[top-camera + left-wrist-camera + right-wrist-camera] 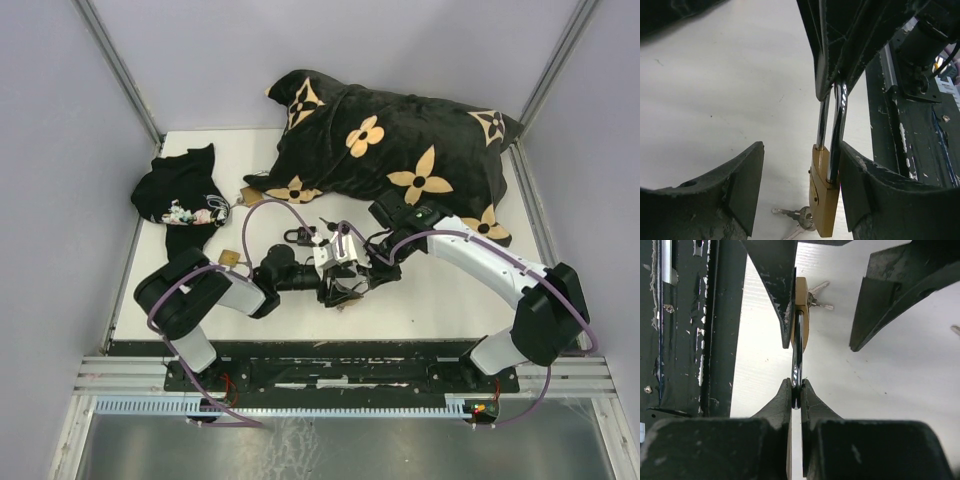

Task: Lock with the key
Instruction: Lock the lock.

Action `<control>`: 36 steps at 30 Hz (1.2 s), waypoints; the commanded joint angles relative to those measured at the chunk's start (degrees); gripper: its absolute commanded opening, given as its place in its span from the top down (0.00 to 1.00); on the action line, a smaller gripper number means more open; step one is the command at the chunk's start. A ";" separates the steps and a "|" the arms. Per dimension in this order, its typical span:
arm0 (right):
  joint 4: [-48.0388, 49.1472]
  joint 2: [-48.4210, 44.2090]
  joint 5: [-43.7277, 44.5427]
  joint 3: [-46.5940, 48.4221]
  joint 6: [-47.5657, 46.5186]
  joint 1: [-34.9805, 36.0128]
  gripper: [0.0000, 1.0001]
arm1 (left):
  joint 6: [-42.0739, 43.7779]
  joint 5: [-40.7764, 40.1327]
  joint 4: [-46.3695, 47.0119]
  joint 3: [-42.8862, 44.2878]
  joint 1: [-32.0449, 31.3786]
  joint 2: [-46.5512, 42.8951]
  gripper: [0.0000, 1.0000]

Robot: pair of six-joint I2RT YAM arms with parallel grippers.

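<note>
We see both arms bent inward, wrists meeting low over the surface [715, 100], right fingers [780, 407] pinched tight on the shackle [797, 355] of the brass padlock [822, 200] — left fingers [742, 185] spread wide around its body, keys [799, 216] at its base.

- Padlock [822, 200]: brass body, chrome shackle [833, 131]; shackle's bend pinched in the right gripper [796, 388].
- Keys [799, 216]: silver, at the body's far end (insertion unclear).
</note>
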 commanded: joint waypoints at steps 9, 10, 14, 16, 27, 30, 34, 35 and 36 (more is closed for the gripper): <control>-7.40 -1.37 -1.18 9.19 -4.91 -0.17 0.98 | 8.82 4.84 -20.56 6.93 -0.11 -3.30 0.49; -7.88 -1.31 -1.15 9.67 -5.12 -0.09 0.98 | 8.78 4.94 -20.76 7.37 -0.11 -3.21 0.53; -9.60 -0.79 -1.18 10.62 -5.82 -0.01 0.97 | 7.75 6.21 -23.58 10.84 -0.16 -2.31 0.79; -10.51 -0.42 -1.38 10.87 -6.54 0.19 0.97 | 5.51 6.06 -22.76 11.68 -0.20 -1.96 0.75; -14.49 1.71 -0.78 14.37 -7.60 0.85 0.96 | -0.53 6.20 -17.37 11.89 -0.78 -1.95 0.66; -15.07 2.15 -0.61 15.32 -7.24 0.89 0.93 | -2.82 7.03 -15.27 12.08 -0.89 -1.69 0.82; -14.99 2.46 -0.65 19.21 -1.07 0.28 0.62 | -10.30 5.30 -6.99 10.30 -0.74 -1.72 0.97; -14.79 2.09 -1.21 20.54 0.72 -0.66 0.53 | -12.82 4.45 -4.05 9.46 -0.59 -2.05 0.97; -14.19 1.42 -2.62 21.61 2.61 -2.05 0.45 | -15.78 3.12 -0.43 8.73 -0.34 -2.41 0.97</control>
